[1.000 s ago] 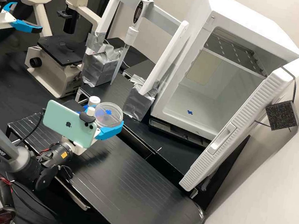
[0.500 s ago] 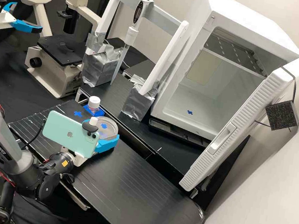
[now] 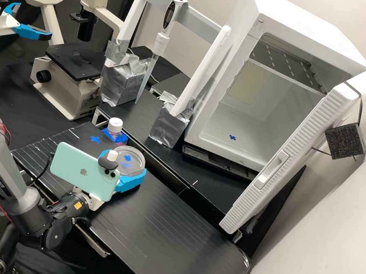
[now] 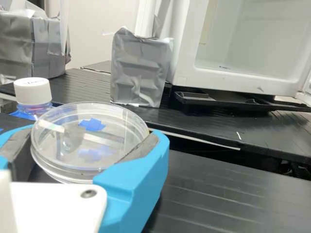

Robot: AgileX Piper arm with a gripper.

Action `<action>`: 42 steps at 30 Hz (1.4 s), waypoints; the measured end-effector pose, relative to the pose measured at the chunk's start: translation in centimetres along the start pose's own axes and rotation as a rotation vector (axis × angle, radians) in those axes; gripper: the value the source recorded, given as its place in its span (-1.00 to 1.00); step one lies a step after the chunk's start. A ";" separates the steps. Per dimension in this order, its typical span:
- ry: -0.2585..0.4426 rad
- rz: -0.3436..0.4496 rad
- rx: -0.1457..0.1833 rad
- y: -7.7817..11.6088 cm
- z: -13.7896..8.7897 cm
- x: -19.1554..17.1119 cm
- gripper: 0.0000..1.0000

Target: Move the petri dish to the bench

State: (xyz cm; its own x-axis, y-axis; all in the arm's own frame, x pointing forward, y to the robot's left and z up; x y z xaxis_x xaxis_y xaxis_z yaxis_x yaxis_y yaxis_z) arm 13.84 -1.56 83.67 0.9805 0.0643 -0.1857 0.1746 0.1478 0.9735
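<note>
The gripper (image 3: pixel 119 166), partly behind the phone on its wrist, holds the clear round petri dish (image 3: pixel 137 158) low over the black bench (image 3: pixel 164 226), near its back edge. In the wrist view the gripper (image 4: pixel 87 151) has its two blue fingers on opposite sides of the petri dish (image 4: pixel 109 141), their dark pads against its wall. A blue cross shows at the dish's lid, with a fainter blue shape below it. The dish looks about level; its underside is partly hidden, so I cannot tell if it touches the bench.
A white-capped bottle (image 3: pixel 115 127) in a blue holder stands just behind the dish, with a blue cross mark (image 3: pixel 95 139) on the bench beside it. Further back are a microscope (image 3: pixel 69 77), a pipette stand with foil-wrapped feet (image 3: pixel 168 125) and an open white incubator (image 3: pixel 251 115).
The gripper has come down with the petri dish between its fingers, mostly early on and only slightly since. The bottle and the bench's blue cross, partly covered before, are now in plain sight.
</note>
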 end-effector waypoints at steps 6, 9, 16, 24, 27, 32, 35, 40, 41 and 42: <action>0.001 -0.004 -0.003 0.0 0.0 0.0 1.00; 0.001 -0.004 -0.003 0.0 0.0 0.0 1.00; 0.000 0.002 0.000 0.0 0.0 0.0 1.00; 0.010 0.031 -0.002 0.4 -0.7 -0.3 1.00; 0.025 0.042 -0.011 0.5 -1.8 -0.6 1.00; 0.094 0.064 -0.081 0.6 -3.7 -0.9 1.00; 0.151 0.108 -0.089 0.8 -4.8 -0.9 1.00; 0.284 0.202 -0.016 1.3 -6.7 -0.8 1.00; 0.313 0.224 0.014 1.4 -7.0 -0.6 1.00; 0.337 0.250 0.041 1.6 -7.2 -0.4 1.00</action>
State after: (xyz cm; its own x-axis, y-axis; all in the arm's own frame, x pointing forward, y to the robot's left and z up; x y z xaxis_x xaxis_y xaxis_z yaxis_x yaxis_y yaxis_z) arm 13.10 5.79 84.29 0.9100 0.4136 0.0301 -0.0546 0.0476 0.9974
